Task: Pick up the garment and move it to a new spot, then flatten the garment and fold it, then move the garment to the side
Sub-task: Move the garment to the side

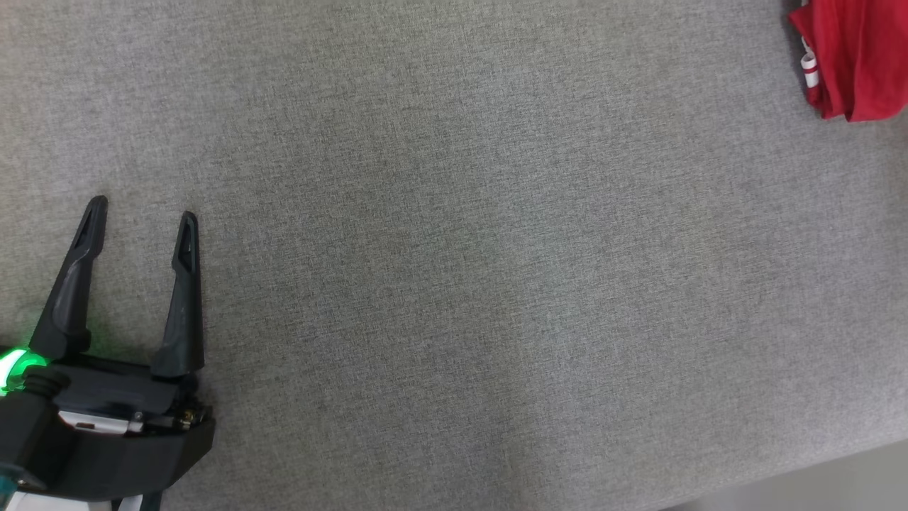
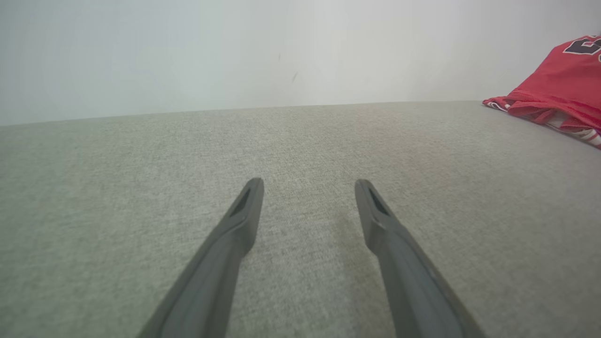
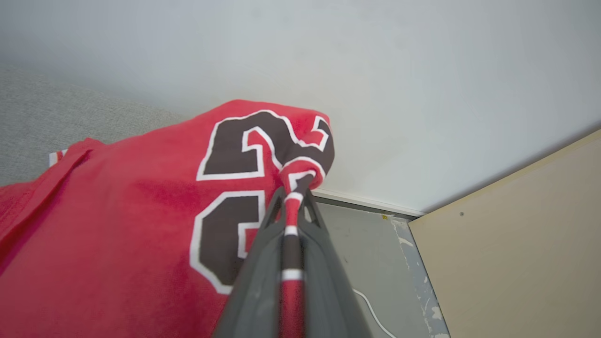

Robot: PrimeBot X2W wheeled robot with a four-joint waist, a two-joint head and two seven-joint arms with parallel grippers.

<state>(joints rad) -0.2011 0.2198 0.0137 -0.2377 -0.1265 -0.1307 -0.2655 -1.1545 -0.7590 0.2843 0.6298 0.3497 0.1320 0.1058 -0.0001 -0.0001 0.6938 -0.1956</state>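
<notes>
Red jersey (image 3: 117,225) sits at the far right edge of the grey fabric bench (image 1: 454,248). Right gripper (image 3: 292,195) is clenched on a bunched fold by the number print. Left gripper (image 1: 140,213) is spread wide, empty, well apart from the jersey. Judged light, limp and a bit slick. Trimmed edges or shoulder seams look like the surest hold.

Soft even brightness, faint shadows, wide-angle curvature in wrist views, fingers (image 2: 211,274) slightly blurred.

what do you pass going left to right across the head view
left hand, open over the cloth → bare grey fabric surface → red garment at the top right corner
</notes>
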